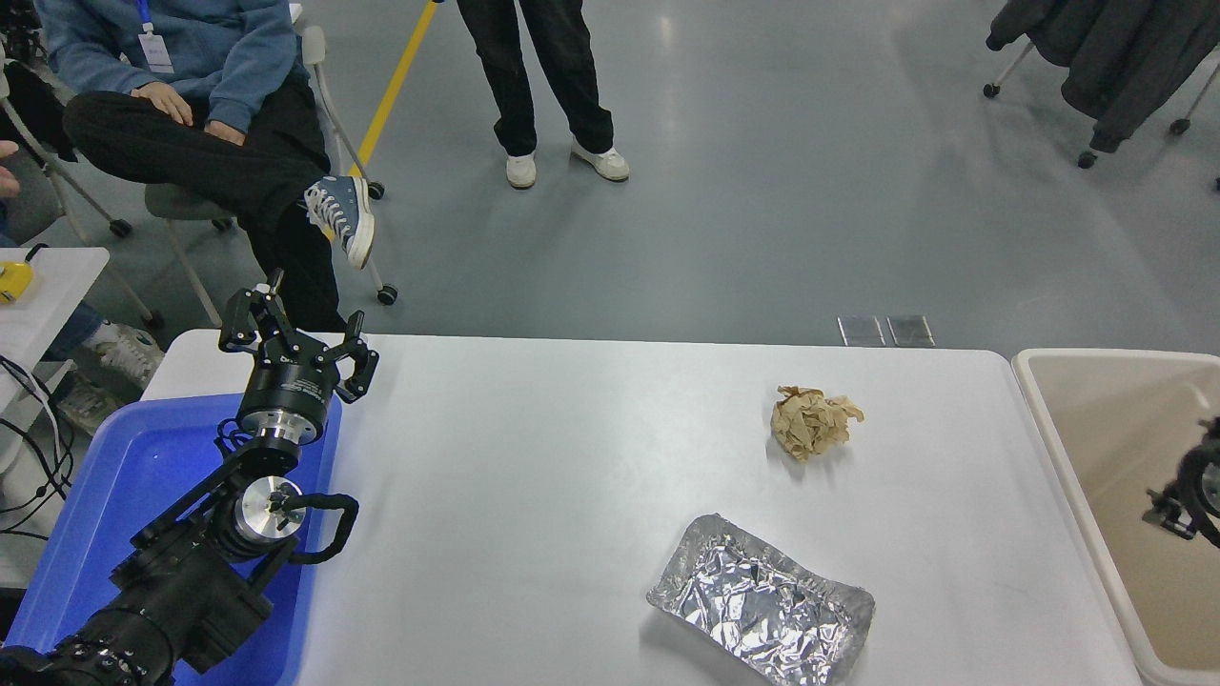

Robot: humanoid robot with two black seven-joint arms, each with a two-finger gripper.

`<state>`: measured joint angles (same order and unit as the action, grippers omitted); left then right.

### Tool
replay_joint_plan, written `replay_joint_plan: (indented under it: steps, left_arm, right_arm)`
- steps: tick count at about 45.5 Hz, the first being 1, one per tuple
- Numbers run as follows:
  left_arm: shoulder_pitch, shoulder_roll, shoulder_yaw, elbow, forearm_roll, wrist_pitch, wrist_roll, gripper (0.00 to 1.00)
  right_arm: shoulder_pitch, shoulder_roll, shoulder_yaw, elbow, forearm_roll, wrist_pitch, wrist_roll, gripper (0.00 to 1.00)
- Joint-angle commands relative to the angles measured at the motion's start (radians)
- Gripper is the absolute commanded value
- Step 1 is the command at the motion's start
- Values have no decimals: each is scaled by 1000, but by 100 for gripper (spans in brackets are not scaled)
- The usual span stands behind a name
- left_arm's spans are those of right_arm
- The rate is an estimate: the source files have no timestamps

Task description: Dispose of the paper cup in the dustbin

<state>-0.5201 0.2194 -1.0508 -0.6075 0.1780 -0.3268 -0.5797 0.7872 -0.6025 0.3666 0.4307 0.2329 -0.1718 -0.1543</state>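
The paper cup does not show anywhere in the head view. The beige dustbin (1115, 355) stands at the table's right end, and the part of its inside that shows is bare. A black part of my right arm (1187, 488), with a round joint and a cable, comes in from the right edge over the dustbin. Its gripper is partly in view. My left gripper (300, 319) is parked at the lower left with its fingers spread open and empty, over the far edge of a blue tray (143, 476).
A crumpled brown paper ball (812, 420) lies on the white table (534, 448) right of centre. A crinkled silver foil tray (762, 600) lies near the front edge. A person sits at the far left and another stands beyond the table.
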Motion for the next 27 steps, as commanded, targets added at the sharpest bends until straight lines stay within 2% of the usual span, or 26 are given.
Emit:
replay_joint_plan:
  steps: [1, 15, 27]
  left_arm:
    - [0, 0, 0, 2, -2, 2, 0, 100]
    - [0, 0, 0, 0, 0, 0, 0, 100]
    - [0, 0, 0, 0, 0, 0, 0, 100]
  right_arm:
    - [79, -66, 47, 285, -133, 81, 7, 99]
    - [93, -56, 153, 545, -444, 127, 15, 99]
    - [76, -66, 115, 711, -704, 210, 102, 99]
